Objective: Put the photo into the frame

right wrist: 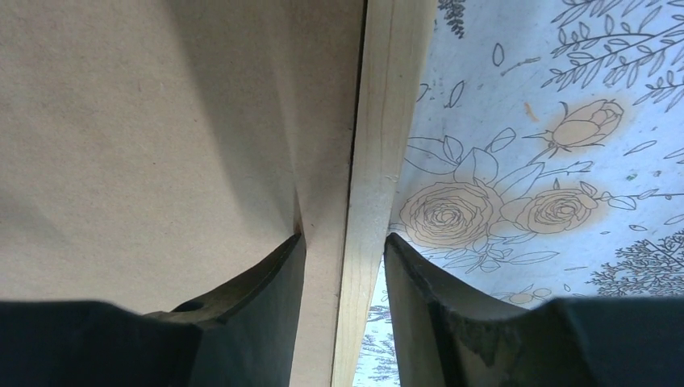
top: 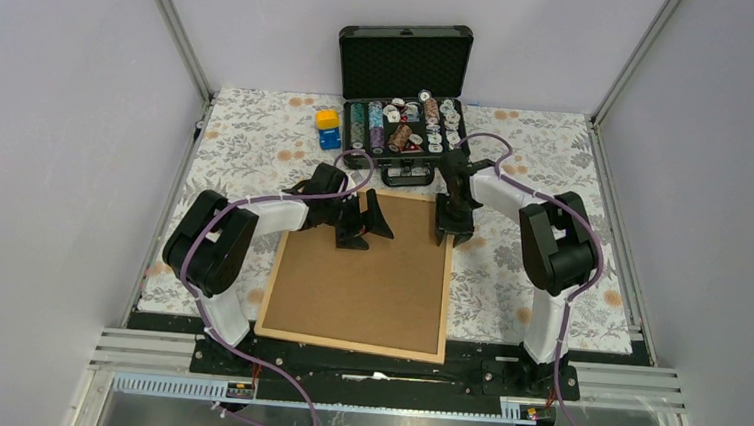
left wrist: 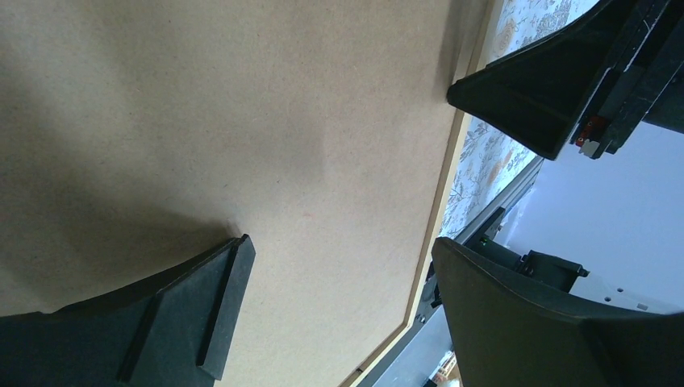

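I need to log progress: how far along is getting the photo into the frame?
Done: the frame lies flat with the brown backing inside it. No photo shows; whether it is underneath cannot be told. In hand: the right gripper straddles the frame's right rail with its fingers; the left gripper hangs open over the backing. Left: at least confirming the photo is in.

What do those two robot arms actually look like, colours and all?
The left arm and right arm match: bulky, rounded black joint housings linked by white tube-like segments, with purple cables looping along them. The left gripper and right gripper each end in two matte black, wedge-shaped fingers.
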